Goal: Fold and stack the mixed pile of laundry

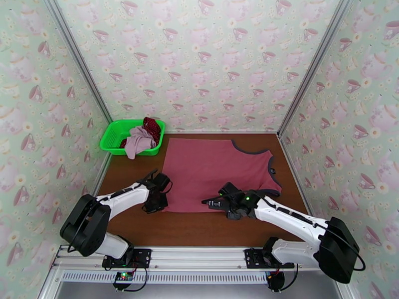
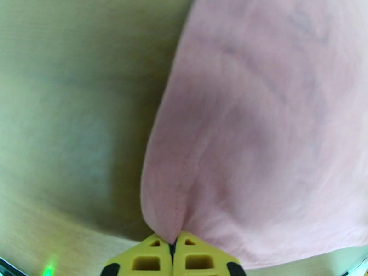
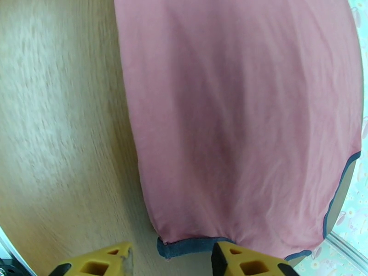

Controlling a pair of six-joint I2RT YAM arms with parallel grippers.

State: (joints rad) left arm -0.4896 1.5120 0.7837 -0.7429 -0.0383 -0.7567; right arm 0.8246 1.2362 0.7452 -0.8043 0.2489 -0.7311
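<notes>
The dusty-red tank top [image 1: 214, 170] lies spread flat on the brown table, its dark-trimmed neck at the far right. My left gripper [image 1: 155, 205] is at its near-left corner. In the left wrist view the yellow fingertips [image 2: 174, 248] are shut on the tank top's corner [image 2: 257, 134]. My right gripper [image 1: 210, 201] sits at the near edge, open. In the right wrist view its fingers [image 3: 239, 261] stand apart on either side of a dark trim strip [image 3: 188, 247] of the tank top [image 3: 239, 116]. The mauve-pink piece [image 1: 139, 140] and the dark-red dotted cloth [image 1: 152, 126] lie in the basket.
The green mesh basket [image 1: 113, 138] stands at the far left corner of the table [image 1: 199, 227]. Teacup-patterned walls close in the left, back and right sides. A metal rail with both arm bases runs along the near edge.
</notes>
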